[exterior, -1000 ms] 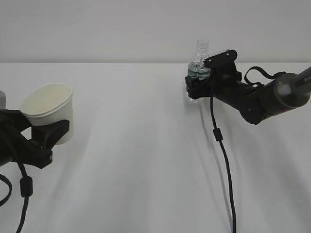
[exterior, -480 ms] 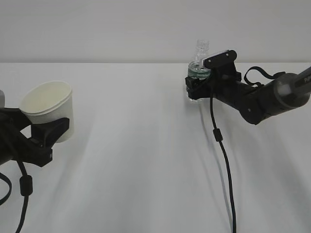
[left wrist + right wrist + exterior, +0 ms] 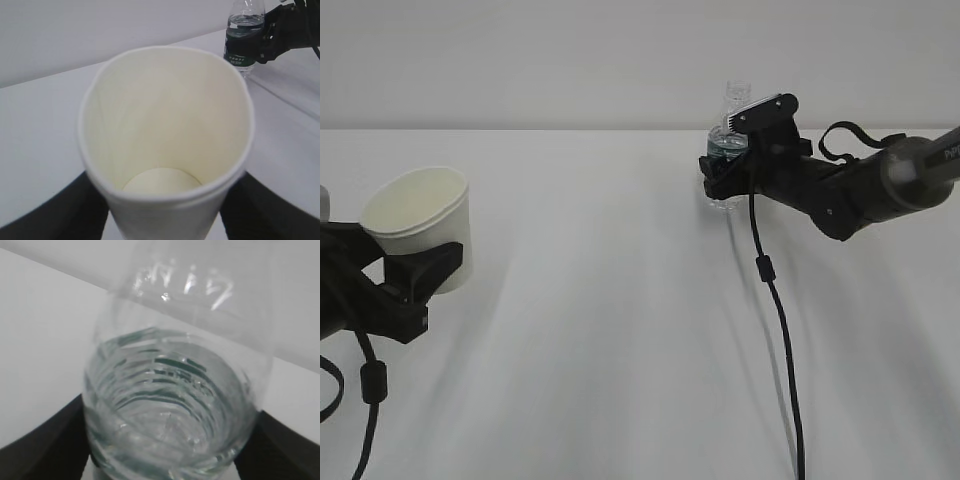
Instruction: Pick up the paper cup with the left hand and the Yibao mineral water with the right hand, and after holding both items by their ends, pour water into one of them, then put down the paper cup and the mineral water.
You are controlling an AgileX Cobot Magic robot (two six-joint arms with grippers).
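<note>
The paper cup (image 3: 420, 225) is held well above the table at the far left, tipped a little, by my left gripper (image 3: 430, 270), which is shut on its lower part. In the left wrist view the cup (image 3: 165, 135) is empty and cream inside, with a black finger (image 3: 55, 215) on each side. The Yibao mineral water (image 3: 732, 110) stands uncapped at the back right, its green label half hidden. My right gripper (image 3: 723, 175) is shut on its lower body. In the right wrist view the bottle (image 3: 175, 405) fills the gap, with water (image 3: 170, 390) inside and both fingers against its sides.
The white table (image 3: 620, 330) runs back to a pale wall. A black cable (image 3: 775, 330) hangs from the right arm down over the table's right half. From the left wrist, the bottle (image 3: 242, 42) shows far off at the upper right.
The right wrist has shifted slightly left around the bottle, and its fingers have drawn in. The left gripper and cup have stayed still.
</note>
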